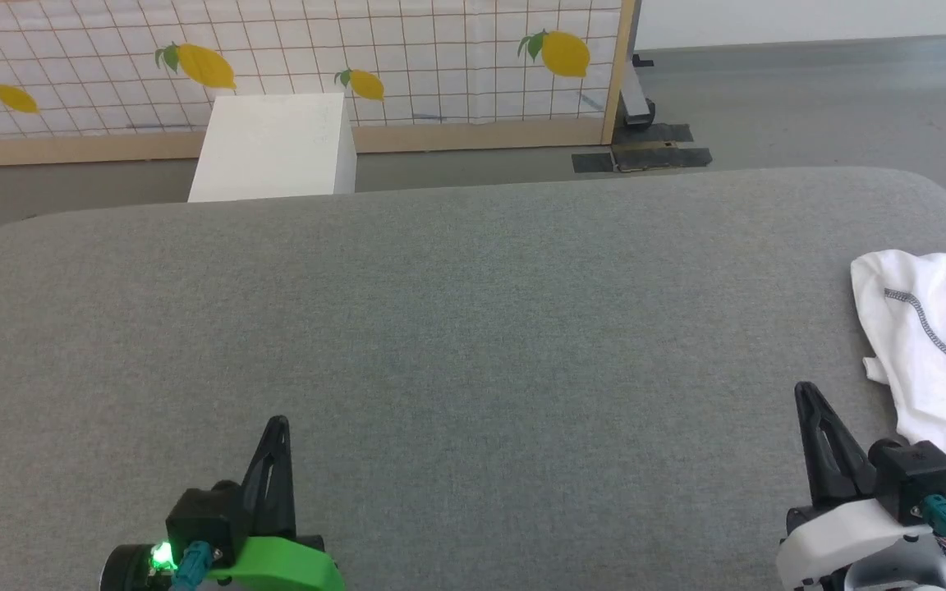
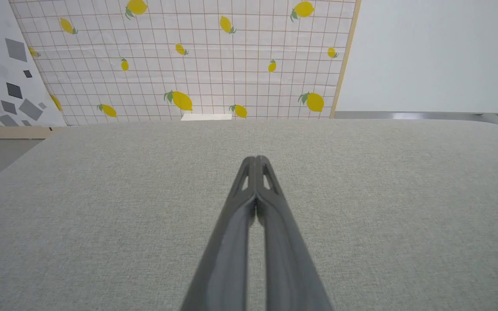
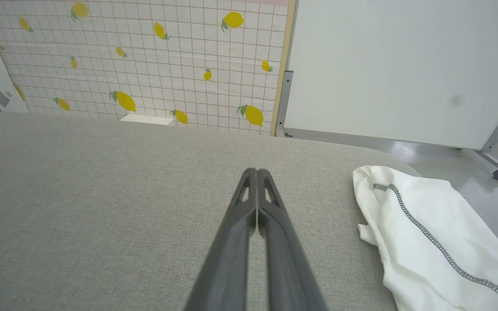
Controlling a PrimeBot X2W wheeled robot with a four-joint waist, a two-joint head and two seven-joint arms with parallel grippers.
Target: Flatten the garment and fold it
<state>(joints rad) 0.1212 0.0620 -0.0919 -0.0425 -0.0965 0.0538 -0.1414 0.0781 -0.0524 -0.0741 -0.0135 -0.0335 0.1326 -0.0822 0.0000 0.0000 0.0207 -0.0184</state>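
The garment [image 1: 941, 353], a white shirt with a grey stitched seam, lies crumpled at the right edge of the grey padded table [image 1: 456, 328], partly cut off by the head view's right border. In the right wrist view the garment [image 3: 430, 233] lies to the right of my fingers. My right gripper [image 1: 806, 392] is shut and empty, just left of the cloth and apart from it. My left gripper [image 1: 277, 425] is shut and empty over bare table at the lower left. The wrist views show my left gripper [image 2: 255, 159] and my right gripper [image 3: 255, 171] with tips pressed together.
A white box [image 1: 276, 148] stands on the floor beyond the table's far edge. Behind it is a lemon-patterned screen [image 1: 276, 57] with a wooden frame. A white panel on wheels [image 3: 404, 65] stands to the far right.
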